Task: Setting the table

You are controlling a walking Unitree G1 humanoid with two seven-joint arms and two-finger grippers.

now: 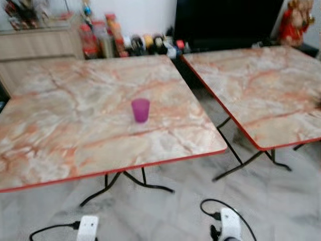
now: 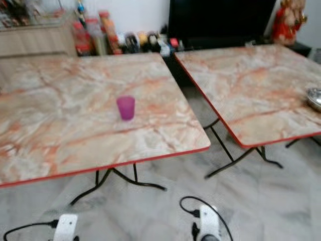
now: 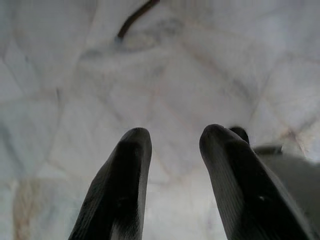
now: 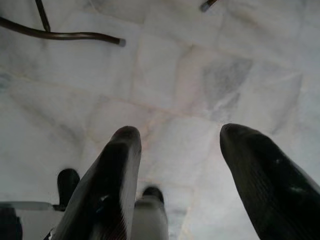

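Observation:
A purple cup [image 1: 140, 110] stands upright near the middle of the left marble-patterned table [image 1: 60, 150]. On the right table [image 2: 251, 95], a metal bowl [image 2: 315, 98] sits at its right edge, partly cut off. Both arms hang low in front of the tables, the left arm [image 1: 88, 228] and the right arm [image 1: 229, 225] at the bottom of the eye views. My left gripper [image 3: 172, 137] is open and points down at the pale tiled floor with nothing between its fingers. In the same way my right gripper [image 4: 180, 132] is open over the floor.
Black folding legs [image 1: 145, 185] stand under both tables, with a gap of floor [image 1: 210, 145] between them. Behind the tables are bottles and jars [image 1: 108, 37], a wooden cabinet [image 1: 35, 45], a dark screen [image 1: 225, 20] and a red figurine [image 1: 296, 22].

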